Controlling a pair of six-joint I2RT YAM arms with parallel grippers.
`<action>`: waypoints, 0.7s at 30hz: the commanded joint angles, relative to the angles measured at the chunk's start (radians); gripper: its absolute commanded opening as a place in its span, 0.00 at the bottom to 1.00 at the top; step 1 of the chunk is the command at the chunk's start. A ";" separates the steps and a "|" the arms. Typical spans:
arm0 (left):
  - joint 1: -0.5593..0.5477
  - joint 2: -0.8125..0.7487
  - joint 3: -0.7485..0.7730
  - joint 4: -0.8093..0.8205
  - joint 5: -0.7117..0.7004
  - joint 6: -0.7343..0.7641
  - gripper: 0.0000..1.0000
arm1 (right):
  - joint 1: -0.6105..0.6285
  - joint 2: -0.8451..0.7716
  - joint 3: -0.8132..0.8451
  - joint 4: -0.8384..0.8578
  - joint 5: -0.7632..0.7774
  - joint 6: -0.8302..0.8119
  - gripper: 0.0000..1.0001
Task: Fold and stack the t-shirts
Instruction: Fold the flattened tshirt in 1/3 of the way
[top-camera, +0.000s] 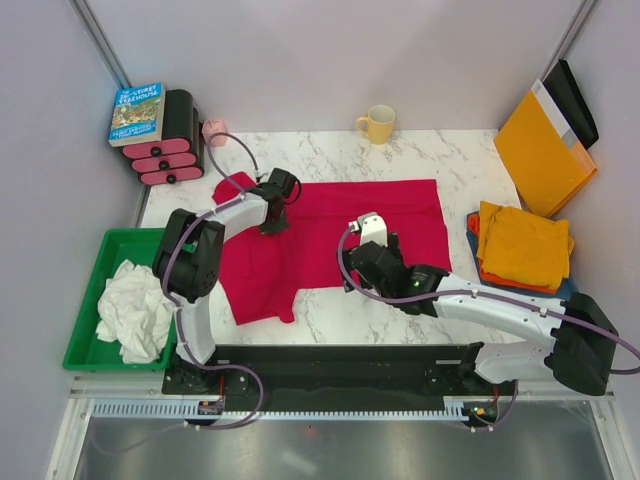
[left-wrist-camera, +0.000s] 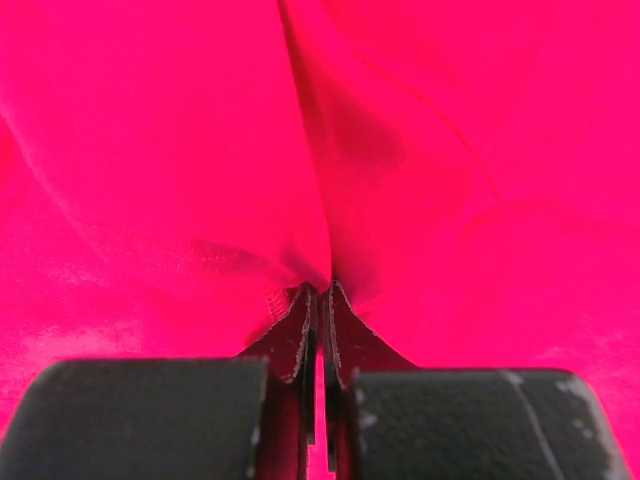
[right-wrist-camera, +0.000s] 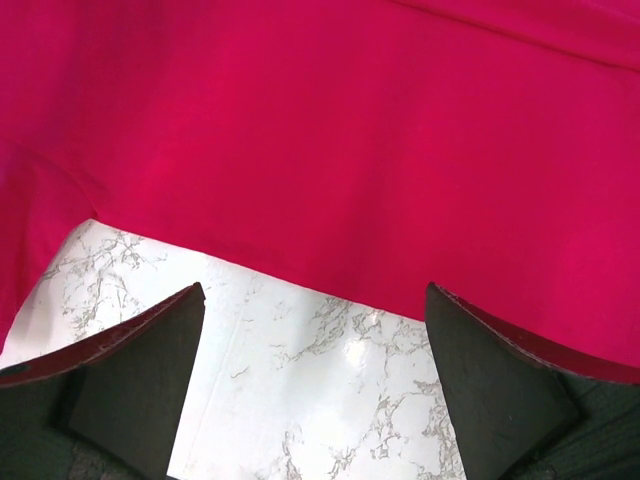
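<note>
five t-shirts in the overhead view: one crimson t-shirt spread on the marble table, one white t-shirt crumpled in the green tray, and three stacked at right (mustard-yellow t-shirt on top). only the left wrist view shows the left gripper closed on a crimson pleat. the right gripper gapes wide, holding nothing, above the hem.

I'm in a robot lab cell, plain white partition walls, marble-pattern bench, left arm and right arm bolted to a black base rail
</note>
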 joint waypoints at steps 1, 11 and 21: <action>-0.009 0.056 0.000 -0.059 -0.015 0.014 0.02 | 0.006 0.001 0.011 0.031 0.016 -0.012 0.98; -0.010 -0.180 -0.128 0.031 -0.037 -0.020 0.48 | 0.006 0.010 0.011 0.046 -0.004 0.001 0.98; 0.009 -0.258 -0.112 0.039 -0.083 -0.079 0.56 | 0.004 -0.002 -0.004 0.051 -0.021 0.027 0.98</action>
